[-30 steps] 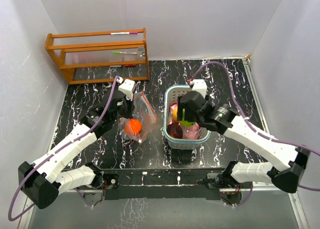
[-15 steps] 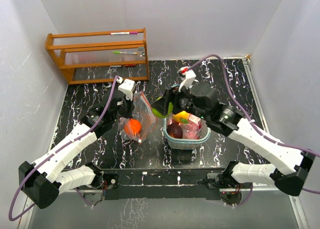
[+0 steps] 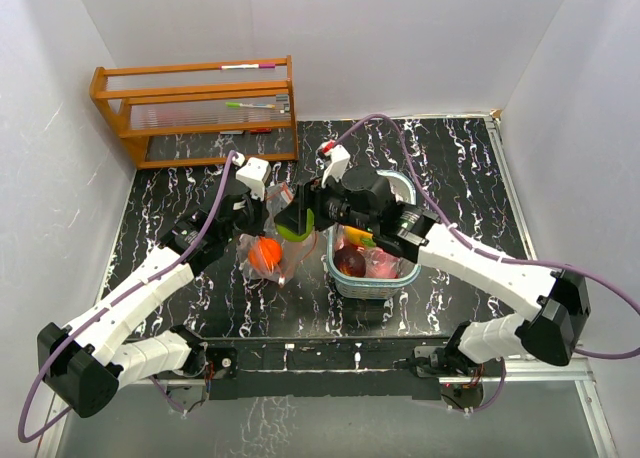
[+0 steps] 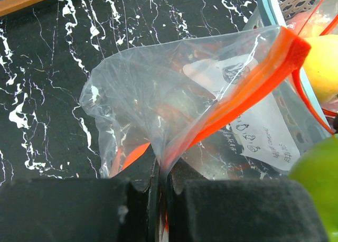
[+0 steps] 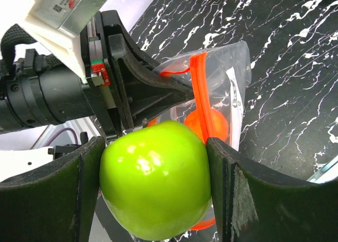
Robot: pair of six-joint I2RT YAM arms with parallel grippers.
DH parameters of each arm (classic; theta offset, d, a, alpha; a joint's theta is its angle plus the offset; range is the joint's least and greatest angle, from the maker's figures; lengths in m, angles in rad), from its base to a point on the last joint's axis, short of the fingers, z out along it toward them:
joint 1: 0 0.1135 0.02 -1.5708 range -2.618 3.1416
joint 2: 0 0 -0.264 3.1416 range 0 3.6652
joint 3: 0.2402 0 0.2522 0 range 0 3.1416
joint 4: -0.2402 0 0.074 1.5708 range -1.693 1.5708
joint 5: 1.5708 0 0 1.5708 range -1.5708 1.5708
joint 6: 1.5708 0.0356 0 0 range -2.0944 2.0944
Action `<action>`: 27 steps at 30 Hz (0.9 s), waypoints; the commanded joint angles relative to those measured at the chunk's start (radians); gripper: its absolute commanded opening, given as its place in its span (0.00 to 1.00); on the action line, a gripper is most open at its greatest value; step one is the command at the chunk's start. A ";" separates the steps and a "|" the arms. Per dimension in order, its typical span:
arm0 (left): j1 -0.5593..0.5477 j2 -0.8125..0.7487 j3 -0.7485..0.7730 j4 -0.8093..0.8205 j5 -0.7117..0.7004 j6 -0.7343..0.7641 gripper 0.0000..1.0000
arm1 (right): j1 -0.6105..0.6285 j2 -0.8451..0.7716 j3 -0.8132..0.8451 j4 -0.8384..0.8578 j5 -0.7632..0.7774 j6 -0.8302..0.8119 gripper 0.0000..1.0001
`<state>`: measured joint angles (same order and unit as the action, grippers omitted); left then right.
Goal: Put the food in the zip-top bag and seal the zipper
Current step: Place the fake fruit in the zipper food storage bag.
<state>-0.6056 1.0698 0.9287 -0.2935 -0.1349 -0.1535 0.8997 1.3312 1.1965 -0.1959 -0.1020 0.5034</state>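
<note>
My left gripper is shut on the rim of the clear zip-top bag, pinching its orange zipper strip between the jaws and holding the mouth up. One orange fruit lies inside the bag and also shows in the right wrist view. My right gripper is shut on a lime green fruit and holds it just above the bag's mouth, close to the left gripper. The green fruit shows at the left wrist view's right edge.
The pale-blue basket stands right of the bag and holds a dark purple fruit, a yellow one and pink-red ones. A wooden rack with pens stands at the back left.
My right gripper has lifted the green fruit out of the basket and carried it left to the bag's mouth. The left gripper has kept hold of the bag without moving.
</note>
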 commanded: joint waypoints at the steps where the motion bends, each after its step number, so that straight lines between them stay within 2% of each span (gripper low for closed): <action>1: 0.007 -0.006 -0.003 0.012 0.022 -0.001 0.00 | 0.020 0.028 0.035 0.074 0.093 0.001 0.41; 4: 0.007 -0.005 -0.002 0.011 0.024 -0.001 0.00 | 0.051 0.081 0.070 0.023 0.188 -0.014 0.53; 6: 0.007 -0.004 -0.003 0.011 0.024 -0.001 0.00 | 0.073 0.101 0.084 0.005 0.264 -0.023 0.66; 10: 0.008 -0.005 -0.004 0.011 0.024 -0.001 0.00 | 0.101 0.114 0.094 0.002 0.334 -0.030 0.82; 12: 0.008 -0.004 -0.003 0.011 0.023 0.000 0.00 | 0.106 0.110 0.100 -0.005 0.346 -0.034 0.86; 21: 0.012 0.002 -0.002 0.010 0.023 0.001 0.00 | 0.119 0.025 0.071 -0.025 0.376 -0.040 0.90; 24: 0.012 0.003 -0.002 0.009 0.020 0.002 0.00 | 0.123 -0.037 0.048 -0.065 0.433 -0.026 0.90; 27: 0.013 0.004 -0.002 0.008 0.020 0.003 0.00 | 0.123 -0.087 0.028 -0.176 0.559 0.016 0.90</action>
<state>-0.5991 1.0760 0.9268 -0.2924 -0.1207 -0.1532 1.0157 1.3369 1.2316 -0.2890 0.2909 0.4805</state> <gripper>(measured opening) 0.007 0.899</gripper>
